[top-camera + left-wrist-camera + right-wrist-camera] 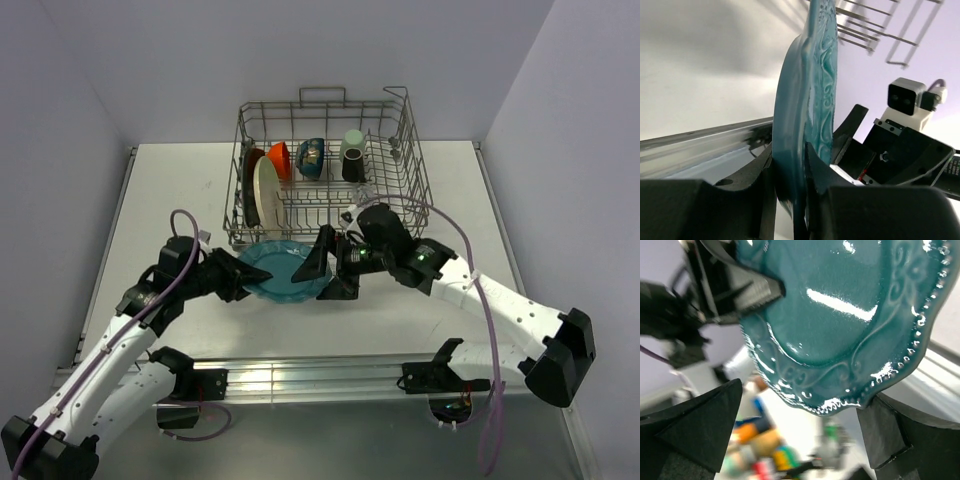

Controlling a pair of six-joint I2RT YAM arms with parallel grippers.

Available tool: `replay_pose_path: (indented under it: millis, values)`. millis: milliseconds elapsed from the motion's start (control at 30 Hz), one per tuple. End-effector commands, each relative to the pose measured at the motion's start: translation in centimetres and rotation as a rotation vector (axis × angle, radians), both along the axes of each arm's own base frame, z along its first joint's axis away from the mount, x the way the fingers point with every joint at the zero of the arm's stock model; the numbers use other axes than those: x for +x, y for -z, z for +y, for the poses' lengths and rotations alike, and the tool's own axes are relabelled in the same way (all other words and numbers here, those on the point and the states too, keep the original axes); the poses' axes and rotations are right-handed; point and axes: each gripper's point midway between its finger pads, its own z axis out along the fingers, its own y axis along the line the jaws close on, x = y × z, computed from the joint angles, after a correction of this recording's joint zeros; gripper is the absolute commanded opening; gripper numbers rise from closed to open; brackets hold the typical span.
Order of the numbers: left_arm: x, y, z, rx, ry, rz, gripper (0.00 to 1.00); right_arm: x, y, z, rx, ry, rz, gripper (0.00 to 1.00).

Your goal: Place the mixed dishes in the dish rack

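Note:
The teal scalloped plate [287, 270] [812, 95] [840, 310] hangs well above the table in front of the dish rack [412, 150]. My left gripper [243, 276] [790, 162] is shut on the plate's left rim, one finger on each face. My right gripper [331, 268] [800, 427] is open, its fingers spread on either side of the plate's right rim without pinching it. In the rack stand a cream round plate [267, 195], a red-orange bowl [279, 158], a dark bowl [311, 157], a pale green cup [352, 139] and a brown mug [353, 166].
A dark plate [251, 185] stands on edge left of the cream one. The rack's wire corner [875, 35] shows behind the teal plate. A metal rail [320, 379] runs along the near table edge between the arm bases. Walls close in on both sides.

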Motion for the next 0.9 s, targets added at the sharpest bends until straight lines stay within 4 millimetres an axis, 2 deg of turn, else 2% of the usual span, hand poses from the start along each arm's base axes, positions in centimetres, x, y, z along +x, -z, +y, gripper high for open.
replay_pose_path:
  millis: [0, 67, 100, 167, 233, 267, 333, 400, 433, 467, 500, 533, 600, 633, 667, 733, 767, 833, 867]
  values:
    - [-1.8, -1.3, -0.7, 0.045, 0.166, -0.047, 0.00, 1.4, -4.9, -1.6, -0.077, -0.072, -0.386, 1.00]
    - [-1.6, -2.2, -0.8, 0.070, 0.191, -0.076, 0.00, 1.8, -5.2, -2.5, -0.136, -0.084, -0.488, 1.00]
    - [-1.7, -1.7, -0.7, 0.094, 0.200, -0.048, 0.00, 1.5, -6.5, -2.5, -0.136, -0.097, -0.545, 1.00]
    - [-1.4, -2.4, -0.7, 0.119, 0.220, -0.075, 0.00, 2.0, -7.0, -3.2, -0.226, -0.120, -0.635, 1.00]
    - [-1.3, -2.0, -0.6, 0.152, 0.240, -0.060, 0.00, 1.5, -7.1, -3.3, -0.303, -0.173, -0.693, 1.00]
    - [-1.2, -2.2, -0.6, 0.157, 0.246, -0.065, 0.00, 1.2, -7.6, -3.8, -0.346, -0.186, -0.703, 1.00]
    - [-1.1, -2.1, -0.6, 0.169, 0.251, -0.060, 0.00, 0.4, -7.3, -3.9, -0.416, -0.229, -0.730, 1.00]
    - [-0.9, -2.2, -0.7, 0.173, 0.253, -0.059, 0.00, 0.0, -8.8, -3.9, -0.430, -0.222, -0.786, 1.00]
    - [-0.8, -2.4, -0.7, 0.171, 0.252, -0.062, 0.00, -1.4, -9.1, -3.4, -0.429, -0.268, -0.824, 1.00]
    - [-0.7, -2.5, -0.8, 0.168, 0.256, -0.060, 0.00, -1.7, -9.9, -3.1, -0.433, -0.271, -0.859, 1.00]
    - [-0.7, -2.6, -0.9, 0.166, 0.257, -0.060, 0.00, -1.5, -9.8, -3.0, -0.466, -0.266, -0.890, 1.00]
    - [-0.7, -2.8, -0.9, 0.163, 0.258, -0.062, 0.00, -2.4, -9.7, -2.5, -0.472, -0.313, -0.922, 1.00]
    - [-0.7, -2.9, -1.0, 0.159, 0.266, -0.060, 0.00, -2.3, -8.3, -1.6, -0.541, -0.353, -0.931, 1.00]
    - [-0.7, -3.2, -1.1, 0.156, 0.269, -0.059, 0.00, -2.8, -8.3, -1.1, -0.563, -0.382, -0.969, 1.00]
    - [-0.7, -3.3, -1.2, 0.153, 0.275, -0.057, 0.00, -3.0, -7.4, -0.2, -0.595, -0.417, -0.983, 1.00]
    - [-0.9, -3.5, -1.3, 0.146, 0.286, -0.054, 0.00, -3.2, -6.9, 0.3, -0.656, -0.447, -1.046, 1.00]
    - [-0.9, -3.6, -1.3, 0.144, 0.288, -0.050, 0.00, -4.4, -6.4, 1.5, -0.664, -0.498, -1.075, 1.00]
    - [-1.2, -3.7, -1.4, 0.133, 0.299, -0.041, 0.00, -4.9, -6.2, 2.0, -0.710, -0.534, -1.124, 1.00]
    - [-1.3, -3.7, -1.5, 0.129, 0.302, -0.040, 0.00, -5.9, -5.3, 2.8, -0.728, -0.581, -1.143, 1.00]
